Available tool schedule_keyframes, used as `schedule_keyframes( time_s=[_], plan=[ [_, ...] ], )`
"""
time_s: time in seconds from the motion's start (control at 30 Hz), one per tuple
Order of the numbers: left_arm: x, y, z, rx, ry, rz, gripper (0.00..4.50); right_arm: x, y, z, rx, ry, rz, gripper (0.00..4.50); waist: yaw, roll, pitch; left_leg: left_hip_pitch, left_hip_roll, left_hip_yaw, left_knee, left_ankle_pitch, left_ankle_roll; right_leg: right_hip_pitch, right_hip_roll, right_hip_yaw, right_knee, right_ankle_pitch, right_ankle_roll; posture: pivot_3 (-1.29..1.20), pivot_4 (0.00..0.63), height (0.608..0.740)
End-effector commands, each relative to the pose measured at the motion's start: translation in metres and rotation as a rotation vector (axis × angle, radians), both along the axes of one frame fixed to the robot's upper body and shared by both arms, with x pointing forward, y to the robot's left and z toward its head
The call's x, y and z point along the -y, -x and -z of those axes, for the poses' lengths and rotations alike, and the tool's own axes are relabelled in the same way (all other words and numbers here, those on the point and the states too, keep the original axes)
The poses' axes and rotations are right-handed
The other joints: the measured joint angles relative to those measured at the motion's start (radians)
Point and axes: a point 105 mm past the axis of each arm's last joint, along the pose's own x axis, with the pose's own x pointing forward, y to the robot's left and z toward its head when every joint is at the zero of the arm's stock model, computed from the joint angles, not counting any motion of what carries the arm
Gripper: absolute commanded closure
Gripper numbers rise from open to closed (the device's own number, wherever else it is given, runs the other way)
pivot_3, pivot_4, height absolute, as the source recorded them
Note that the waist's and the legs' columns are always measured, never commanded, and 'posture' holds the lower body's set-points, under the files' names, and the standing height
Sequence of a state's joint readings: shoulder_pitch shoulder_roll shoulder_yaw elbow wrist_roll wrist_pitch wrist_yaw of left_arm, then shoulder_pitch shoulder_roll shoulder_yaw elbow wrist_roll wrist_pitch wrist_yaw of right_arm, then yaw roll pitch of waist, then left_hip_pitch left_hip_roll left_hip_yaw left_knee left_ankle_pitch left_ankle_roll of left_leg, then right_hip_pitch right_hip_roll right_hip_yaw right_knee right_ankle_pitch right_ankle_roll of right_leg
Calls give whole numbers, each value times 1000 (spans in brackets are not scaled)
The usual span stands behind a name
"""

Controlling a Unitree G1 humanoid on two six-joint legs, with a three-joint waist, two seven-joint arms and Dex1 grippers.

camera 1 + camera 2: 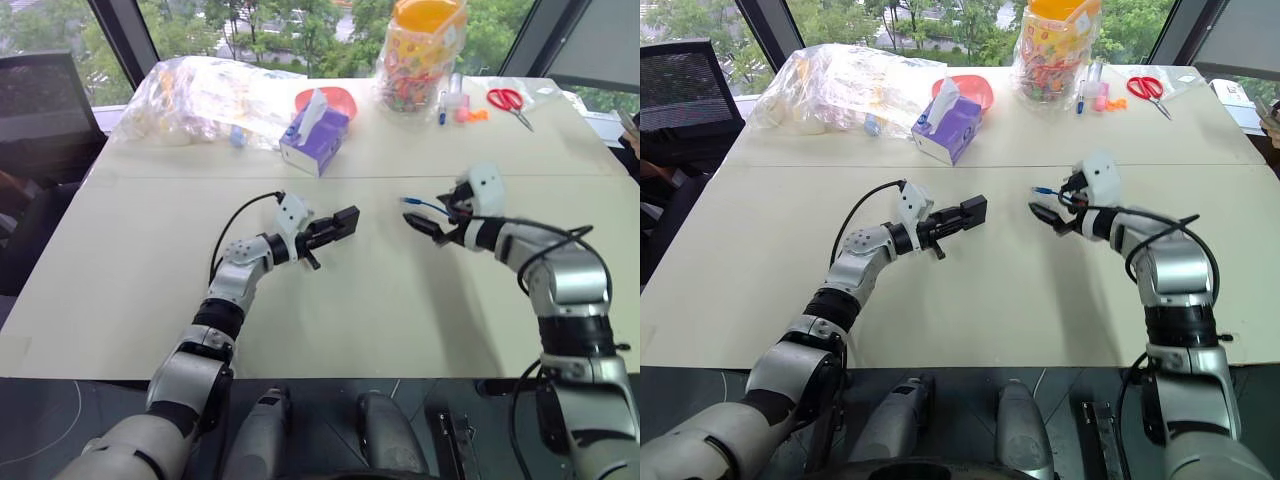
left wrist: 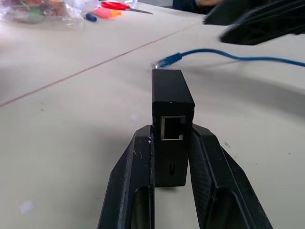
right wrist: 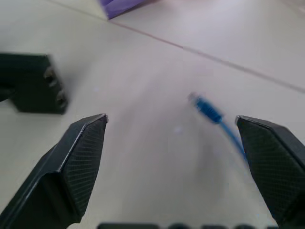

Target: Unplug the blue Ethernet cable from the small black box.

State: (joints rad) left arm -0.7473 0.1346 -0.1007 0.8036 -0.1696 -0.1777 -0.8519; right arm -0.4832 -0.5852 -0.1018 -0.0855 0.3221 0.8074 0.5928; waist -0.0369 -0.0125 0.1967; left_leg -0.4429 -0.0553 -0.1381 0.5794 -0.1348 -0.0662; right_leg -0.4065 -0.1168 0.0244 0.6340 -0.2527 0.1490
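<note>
The thin bright-blue Ethernet cable lay unplugged mid-table (socket empty), apart from the small matte-black box clamped in the left gripper; the right gripper gaped, jaws apart. Task looked done.

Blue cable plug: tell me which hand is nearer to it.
Right. The blue cable plug lies free on the table just beside the open right hand. The left hand, shut on the black box, sits farther away.
</note>
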Motion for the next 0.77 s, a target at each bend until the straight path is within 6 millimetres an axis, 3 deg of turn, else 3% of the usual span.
schedule_keyframes(
  time_s=[0.03,0.07,0.13,0.3,0.53,0.77],
  plan=[
    [-5,-2,2,22,-15,-2,4080,-13,19,-20,64,-23,-34,41,-1,0,0,0,0,0,1,0,0,0,0,0,0,0,0,0,150,728],
    [-7,-1,3,21,-16,-1,3061,-15,24,-19,58,-27,-37,0,-2,0,0,0,0,0,1,0,0,1,0,0,0,0,0,0,150,728],
    [-11,0,5,16,-17,11,2394,-18,32,-12,39,-25,-48,0,-1,0,0,1,0,0,1,0,0,1,0,0,0,0,0,0,150,728],
    [-24,3,6,12,-37,22,128,-21,42,0,2,-5,-66,0,-1,0,0,0,0,0,1,0,0,1,0,0,0,0,0,0,150,728],
    [-52,13,-11,18,-23,8,21,-14,49,3,-7,57,-106,0,0,0,0,0,0,-1,1,0,0,1,0,0,0,0,0,0,150,728],
    [-76,24,-31,-18,-9,-59,21,3,55,-10,21,87,-105,0,3,0,0,0,0,-1,1,0,0,1,0,0,0,0,-1,0,150,728]
  ],
)
